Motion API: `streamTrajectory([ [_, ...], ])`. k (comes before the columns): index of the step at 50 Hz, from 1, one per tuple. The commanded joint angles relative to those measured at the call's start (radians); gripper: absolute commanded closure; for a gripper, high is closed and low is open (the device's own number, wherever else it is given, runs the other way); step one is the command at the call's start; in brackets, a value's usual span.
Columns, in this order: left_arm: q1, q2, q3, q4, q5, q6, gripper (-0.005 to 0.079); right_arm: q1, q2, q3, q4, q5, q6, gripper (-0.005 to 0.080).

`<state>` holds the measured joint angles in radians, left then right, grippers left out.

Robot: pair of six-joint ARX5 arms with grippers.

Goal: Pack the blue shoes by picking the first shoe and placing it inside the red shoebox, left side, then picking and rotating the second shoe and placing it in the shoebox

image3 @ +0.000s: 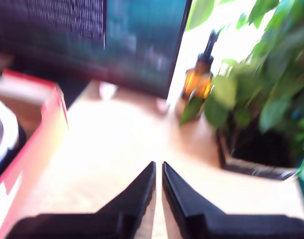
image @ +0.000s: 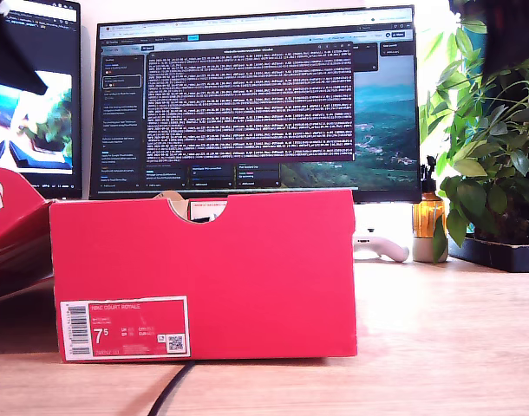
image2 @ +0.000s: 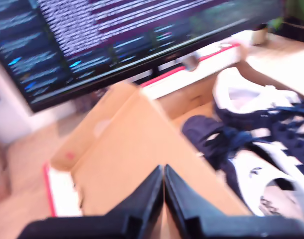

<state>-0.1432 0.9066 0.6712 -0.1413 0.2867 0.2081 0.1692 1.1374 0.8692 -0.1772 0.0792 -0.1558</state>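
Exterior view is filled by the red shoebox [image: 204, 273], standing on the wooden table [image: 447, 338] with its half-round notch up and its white 7.5 label low toward that view's left; its front wall hides everything inside, and both arms show here only as dark blurs in the top corners. A red lid [image: 9, 225] leans at the exterior view's left, cut off by the frame, and a dark cable [image: 169, 390] runs out from under the box. Behind stand a monitor [image: 256, 95], an amber bottle [image: 427, 217] and a potted plant [image: 494, 139]. My first gripper [image2: 164, 172] has its jaws together with nothing between them, above the box's brown cardboard interior; the blurred first wrist view shows the blue shoes [image2: 256, 139] lying inside the box, partly cut off by the frame, so how they are turned is unclear. My second gripper [image3: 158, 167] is nearly closed, a thin gap left and nothing held, over bare table beside the box's red wall, with a dark and white shape inside too blurred to read.
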Motion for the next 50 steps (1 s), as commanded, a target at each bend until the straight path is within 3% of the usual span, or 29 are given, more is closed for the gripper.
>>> streamTrajectory([
  [1,0.024,0.003,-0.034,0.010,0.002,-0.040,0.0761,-0.032,-0.008,-0.046,0.062,-0.024,-0.002,0.0765],
  [9,0.049,0.002,-0.049,0.014,0.009,-0.082,0.0761,-0.096,-0.010,-0.164,0.162,-0.097,0.037,0.0765],
  [14,0.049,0.002,-0.095,0.085,0.043,-0.095,0.0761,-0.111,-0.011,-0.235,0.237,-0.103,0.051,0.0765],
  [31,0.039,-0.030,-0.309,0.328,0.039,-0.210,0.0761,-0.112,-0.013,-0.416,0.414,-0.093,0.055,0.0765],
  [50,0.037,-0.141,-0.454,0.375,-0.017,-0.209,0.0761,-0.113,-0.023,-0.611,0.608,-0.072,0.077,0.0765],
])
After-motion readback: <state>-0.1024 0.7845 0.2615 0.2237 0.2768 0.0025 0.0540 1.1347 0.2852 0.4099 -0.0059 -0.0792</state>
